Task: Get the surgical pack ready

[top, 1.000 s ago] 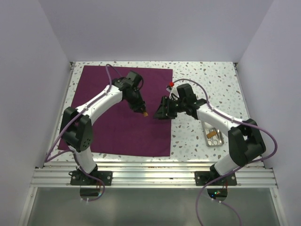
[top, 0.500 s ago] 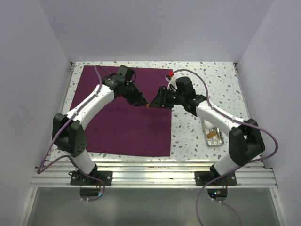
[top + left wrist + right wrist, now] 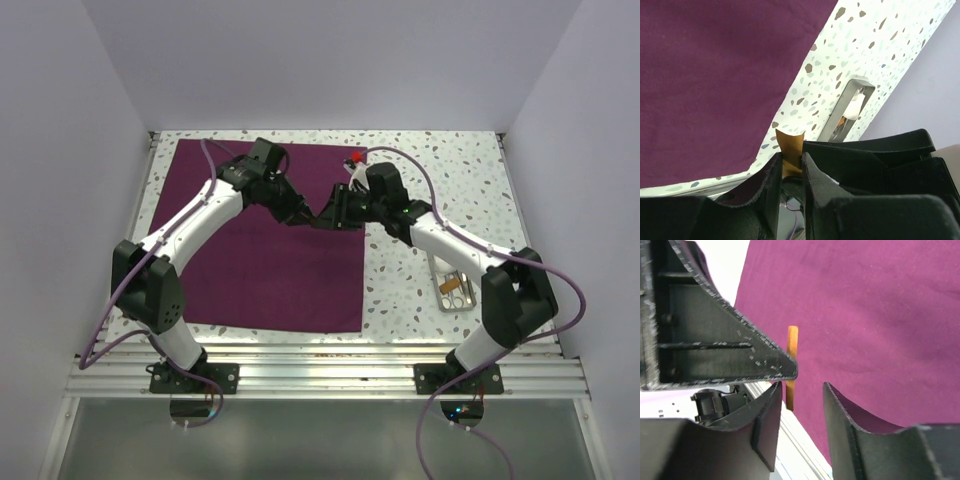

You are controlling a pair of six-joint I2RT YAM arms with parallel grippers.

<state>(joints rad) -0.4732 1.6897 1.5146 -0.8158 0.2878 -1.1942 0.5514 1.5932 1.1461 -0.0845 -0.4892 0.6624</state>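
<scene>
The plum-purple cloth (image 3: 250,270) lies flat as a large square sheet on the left of the table; it also shows in the left wrist view (image 3: 715,75) and the right wrist view (image 3: 880,315). My left gripper (image 3: 306,219) is shut on a small orange-brown strip (image 3: 790,145) and holds it above the cloth near its right edge. My right gripper (image 3: 331,214) is open and meets the left one tip to tip. In the right wrist view the strip (image 3: 792,347) stands just beyond my right gripper's (image 3: 802,390) left finger.
A small silver metal tray (image 3: 453,287) with instruments sits on the speckled table at the right; it also shows in the left wrist view (image 3: 852,102). Walls close the table on three sides. The aluminium rail runs along the near edge.
My left gripper has carried the strip up and farther back. My right gripper has moved left to meet it, so the strip now sits at its open jaws.
</scene>
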